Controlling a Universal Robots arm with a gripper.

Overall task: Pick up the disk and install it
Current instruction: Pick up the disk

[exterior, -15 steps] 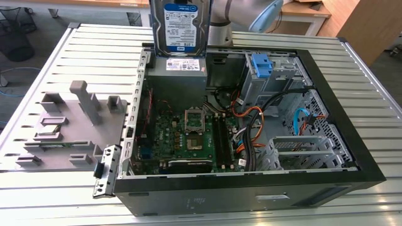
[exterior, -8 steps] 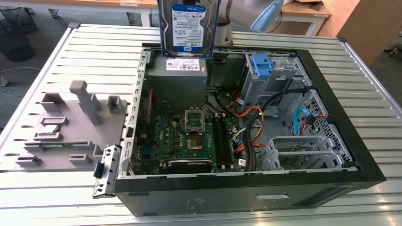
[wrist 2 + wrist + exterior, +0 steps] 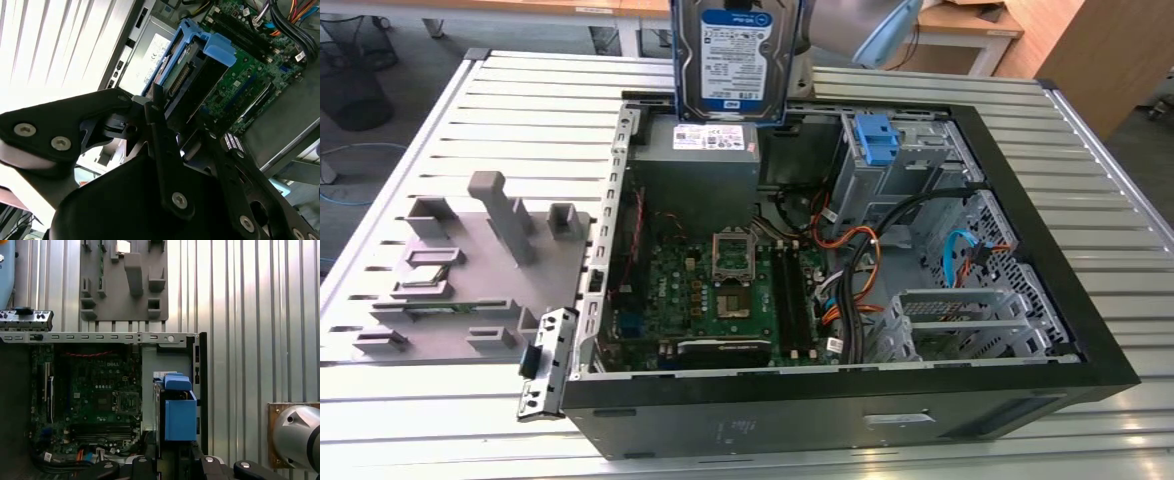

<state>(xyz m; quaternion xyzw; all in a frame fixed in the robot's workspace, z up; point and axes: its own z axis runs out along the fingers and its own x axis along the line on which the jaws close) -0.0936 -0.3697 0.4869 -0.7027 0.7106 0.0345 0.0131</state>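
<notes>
1. The disk (image 3: 727, 60), a flat rectangular silver metal hard drive with a white-and-blue label and a blue plastic bracket, is seen held on end in the black two-fingered gripper (image 3: 178, 107), whose jaws are clamped on its opposite sides.
2. Directly below the gripper a grey power supply box (image 3: 698, 170) is seen, set inside the open black computer case (image 3: 854, 385); the green motherboard (image 3: 720, 290) lies just beyond it, further under the gripper's reach.
3. The case is rested on a ribbed silver metal table (image 3: 520, 110).
4. The drive is judged stiff and fairly dense for its size, with smooth metal faces that could slip under a light squeeze.
5. It is also judged sensitive to knocks, so a firm, steady hold is called for.
6. A hold across the broad flat faces is judged best; the plastic may flex slightly, and the connector end (image 3: 180, 82) is best left untouched.
</notes>
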